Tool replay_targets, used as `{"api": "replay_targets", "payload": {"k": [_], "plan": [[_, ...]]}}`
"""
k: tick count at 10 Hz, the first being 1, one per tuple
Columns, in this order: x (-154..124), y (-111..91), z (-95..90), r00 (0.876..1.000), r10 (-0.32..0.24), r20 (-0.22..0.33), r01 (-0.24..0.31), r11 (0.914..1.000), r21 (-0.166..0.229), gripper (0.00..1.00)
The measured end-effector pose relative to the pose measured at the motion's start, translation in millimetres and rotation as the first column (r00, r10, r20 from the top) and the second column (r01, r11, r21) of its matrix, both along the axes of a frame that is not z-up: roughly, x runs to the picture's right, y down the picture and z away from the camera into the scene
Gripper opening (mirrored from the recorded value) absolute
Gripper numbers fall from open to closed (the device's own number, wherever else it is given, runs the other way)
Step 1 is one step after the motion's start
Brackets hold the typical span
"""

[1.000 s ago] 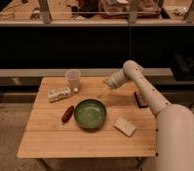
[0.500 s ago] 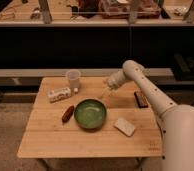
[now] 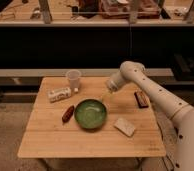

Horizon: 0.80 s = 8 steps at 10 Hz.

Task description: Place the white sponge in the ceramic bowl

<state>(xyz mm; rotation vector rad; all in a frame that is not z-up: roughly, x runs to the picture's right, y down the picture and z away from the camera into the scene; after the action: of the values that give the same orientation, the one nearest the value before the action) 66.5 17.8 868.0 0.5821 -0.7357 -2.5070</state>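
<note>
White sponge lies diagonal, right of ceramic bowl; jaws by its far rim, state unclear.

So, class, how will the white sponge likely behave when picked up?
The white sponge looks thin and small beside the ceramic bowl, so it is probably light. Its soft-looking pad would likely squash and bend when pinched. Lying flat on the table, it should not roll. The gripper hovers by the bowl's far rim.
</note>
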Motion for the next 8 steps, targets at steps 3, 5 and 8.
{"api": "replay_targets", "payload": {"k": [3, 5, 8], "plan": [[23, 27, -39.4, 0.998, -0.03, -0.051, 0.03, 0.9996, 0.0, 0.8], [31, 42, -49.0, 0.997, -0.034, -0.068, 0.034, 0.9994, -0.005, 0.8], [51, 85, -48.4, 0.997, -0.034, -0.074, 0.034, 0.9994, 0.003, 0.8]]}}
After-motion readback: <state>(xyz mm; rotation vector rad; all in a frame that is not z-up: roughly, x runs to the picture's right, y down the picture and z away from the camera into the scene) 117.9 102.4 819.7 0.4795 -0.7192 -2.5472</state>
